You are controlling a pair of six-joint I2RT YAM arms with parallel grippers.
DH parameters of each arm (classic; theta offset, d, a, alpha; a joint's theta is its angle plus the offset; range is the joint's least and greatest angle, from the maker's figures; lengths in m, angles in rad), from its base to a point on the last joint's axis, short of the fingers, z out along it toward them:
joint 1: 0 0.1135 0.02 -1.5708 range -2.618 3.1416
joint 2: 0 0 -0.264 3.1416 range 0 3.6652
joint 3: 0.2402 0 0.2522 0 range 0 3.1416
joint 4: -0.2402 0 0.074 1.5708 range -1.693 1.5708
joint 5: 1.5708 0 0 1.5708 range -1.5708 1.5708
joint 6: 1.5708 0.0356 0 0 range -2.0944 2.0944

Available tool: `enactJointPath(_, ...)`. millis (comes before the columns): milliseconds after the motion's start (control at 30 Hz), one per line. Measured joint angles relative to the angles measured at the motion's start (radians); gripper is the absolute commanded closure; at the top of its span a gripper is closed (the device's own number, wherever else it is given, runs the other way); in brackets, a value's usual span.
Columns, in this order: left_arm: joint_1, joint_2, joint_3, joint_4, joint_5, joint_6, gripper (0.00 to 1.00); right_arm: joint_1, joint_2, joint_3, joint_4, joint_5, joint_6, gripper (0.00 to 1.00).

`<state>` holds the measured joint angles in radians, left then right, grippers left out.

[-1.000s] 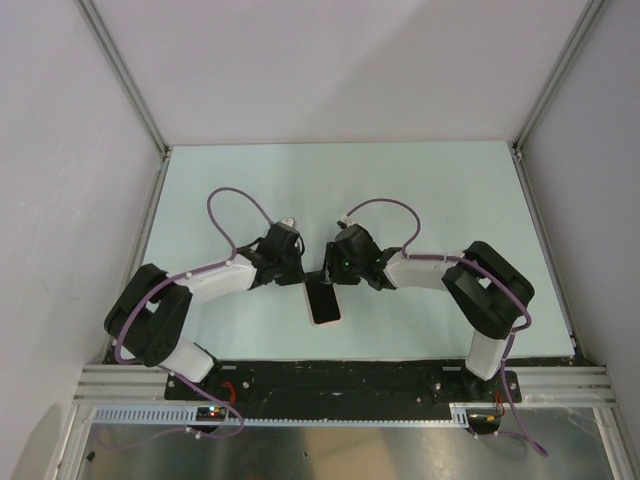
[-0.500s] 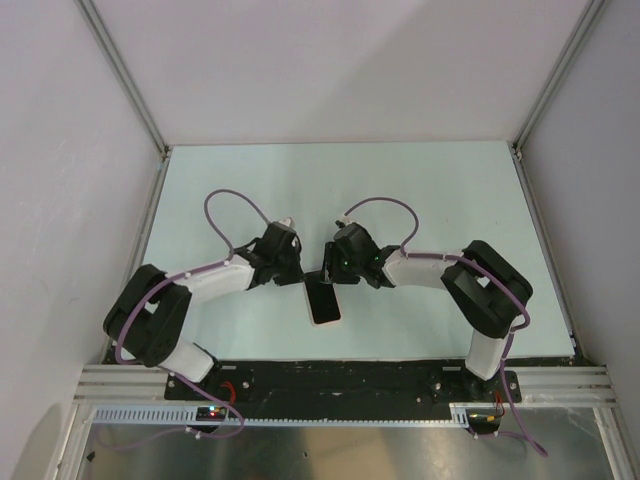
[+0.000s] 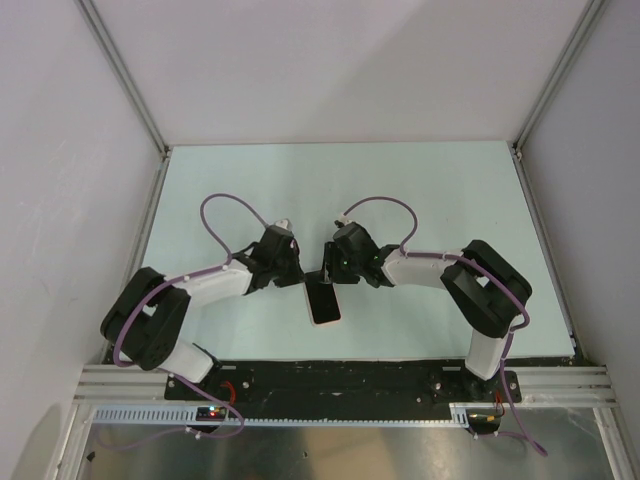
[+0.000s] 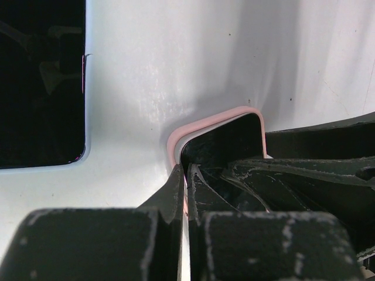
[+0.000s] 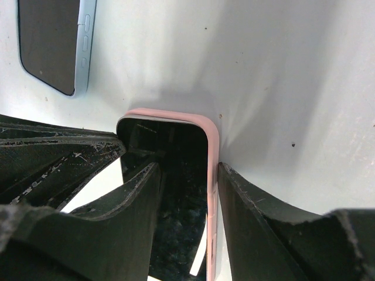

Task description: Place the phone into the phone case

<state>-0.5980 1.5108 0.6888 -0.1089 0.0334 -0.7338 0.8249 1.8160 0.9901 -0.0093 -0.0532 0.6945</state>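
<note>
Phone (image 3: 323, 303) lies screen-up on the bench (image 3: 430, 190), on the far-left side of the phone case (image 5: 202, 126) and just beside it. Neither gripper touches it. Its long axis runs roughly from the arm bases outward, with the near end pointing at the phone case. The right wrist view shows its blue-grey button edge, apart from the pink rim.

The phone case sits between the two arms, its hollow face toward both wrist cameras. The left gripper (image 4: 184, 175) is closed to a slit on a pink wall just beside a corner. The right gripper (image 5: 190, 170) straddles a long wall, one finger inside the shell and one outside against the rim. Its jaws stand partly apart, and a firm clamp cannot be confirmed.

Both grippers are about equally near the phone, so either would probably have to release and reach away from the arm bases.

Compared with the earlier top views, the left elbow and forearm have shifted outward, away from the phone case. The right gripper has stayed in place. The phone has not moved.
</note>
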Motion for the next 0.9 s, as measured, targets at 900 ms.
enactJointPath(900, -0.021, 0.014, -0.042, 0.071, -0.035, -0.053, 1.00, 0.053, 0.023, 0.065, -0.090, 0.112, -0.063, 0.47)
